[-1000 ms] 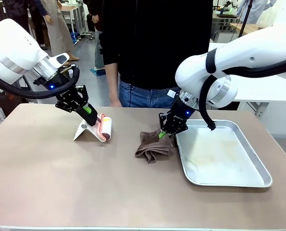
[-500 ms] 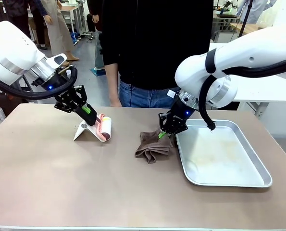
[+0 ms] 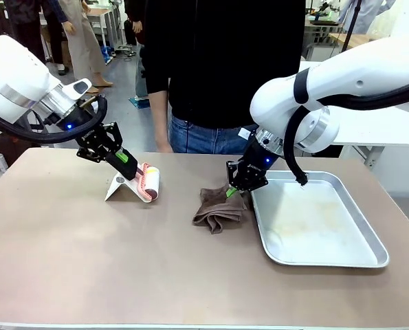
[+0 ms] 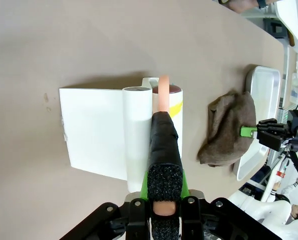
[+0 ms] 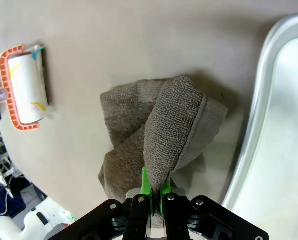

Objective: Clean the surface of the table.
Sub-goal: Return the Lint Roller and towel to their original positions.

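On the beige-brown table (image 3: 122, 261), a lint roller (image 3: 150, 181) sits left of centre with its folded white stand on the surface, a crumpled brown cloth (image 3: 218, 210) lies near the middle, and a shiny metal tray (image 3: 314, 218) rests to the right, its near-left rim just beside the cloth. The left gripper (image 3: 126, 163) is clamped tight on the roller's handle; in the left wrist view its black fingers (image 4: 164, 165) pinch a pinkish-orange handle (image 4: 164, 92), with the white roll and stand lying beneath. The right gripper (image 3: 233, 192) is closed on a raised fold of the cloth, the green pads squeezing the towel edge in the right wrist view (image 5: 153, 187), while the rest of the cloth slumps on the tabletop. A person in a dark top and jeans (image 3: 218, 82) stands at the far edge, between the two arms. Behind are white-topped tables and other people on a grey floor. The table's long axis runs left to right across the front view, its near edge pale along the bottom; the top looks smooth and matte
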`<state>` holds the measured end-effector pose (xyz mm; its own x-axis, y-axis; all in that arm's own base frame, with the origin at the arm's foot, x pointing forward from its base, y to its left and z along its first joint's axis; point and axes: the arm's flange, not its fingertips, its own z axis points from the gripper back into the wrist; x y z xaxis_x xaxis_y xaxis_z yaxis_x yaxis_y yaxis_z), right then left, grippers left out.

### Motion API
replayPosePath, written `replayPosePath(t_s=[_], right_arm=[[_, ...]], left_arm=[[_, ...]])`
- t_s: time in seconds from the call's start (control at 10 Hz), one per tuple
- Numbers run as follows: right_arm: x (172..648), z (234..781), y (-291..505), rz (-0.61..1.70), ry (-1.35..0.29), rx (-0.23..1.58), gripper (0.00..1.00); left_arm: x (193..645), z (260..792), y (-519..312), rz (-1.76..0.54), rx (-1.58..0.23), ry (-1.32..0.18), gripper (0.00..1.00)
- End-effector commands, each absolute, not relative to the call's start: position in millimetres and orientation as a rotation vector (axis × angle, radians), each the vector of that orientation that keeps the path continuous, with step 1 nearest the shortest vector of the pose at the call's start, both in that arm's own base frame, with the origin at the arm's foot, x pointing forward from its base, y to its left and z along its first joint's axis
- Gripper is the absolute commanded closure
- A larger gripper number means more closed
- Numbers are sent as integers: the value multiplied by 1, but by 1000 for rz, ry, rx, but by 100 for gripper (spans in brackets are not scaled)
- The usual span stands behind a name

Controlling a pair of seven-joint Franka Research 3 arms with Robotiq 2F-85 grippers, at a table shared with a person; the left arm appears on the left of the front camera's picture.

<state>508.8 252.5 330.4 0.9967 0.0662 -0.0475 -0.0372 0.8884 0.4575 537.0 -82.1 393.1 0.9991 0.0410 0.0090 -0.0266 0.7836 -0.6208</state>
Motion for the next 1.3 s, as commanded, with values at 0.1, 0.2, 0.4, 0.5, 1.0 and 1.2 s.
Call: replayPosePath(t_s=[0.1, 0.2, 0.4, 0.5, 1.0, 1.2], right_arm=[[510, 332, 256, 46, 76, 471, 93], [510, 332, 256, 44, 76, 470, 93], [510, 333, 257, 46, 83, 467, 93], [510, 333, 257, 48, 78, 473, 61], [508, 334, 254, 37, 62, 458, 0], [503, 344, 252, 55, 14, 412, 0]], left_arm=[[540, 384, -68, 15, -712, -13, 78], [540, 384, -68, 16, -709, -15, 78], [539, 383, -68, 20, -703, -8, 61], [538, 385, -69, 22, -698, -13, 21], [533, 400, -67, 19, -695, -52, 0], [524, 412, -64, 2, -714, -80, 0]])
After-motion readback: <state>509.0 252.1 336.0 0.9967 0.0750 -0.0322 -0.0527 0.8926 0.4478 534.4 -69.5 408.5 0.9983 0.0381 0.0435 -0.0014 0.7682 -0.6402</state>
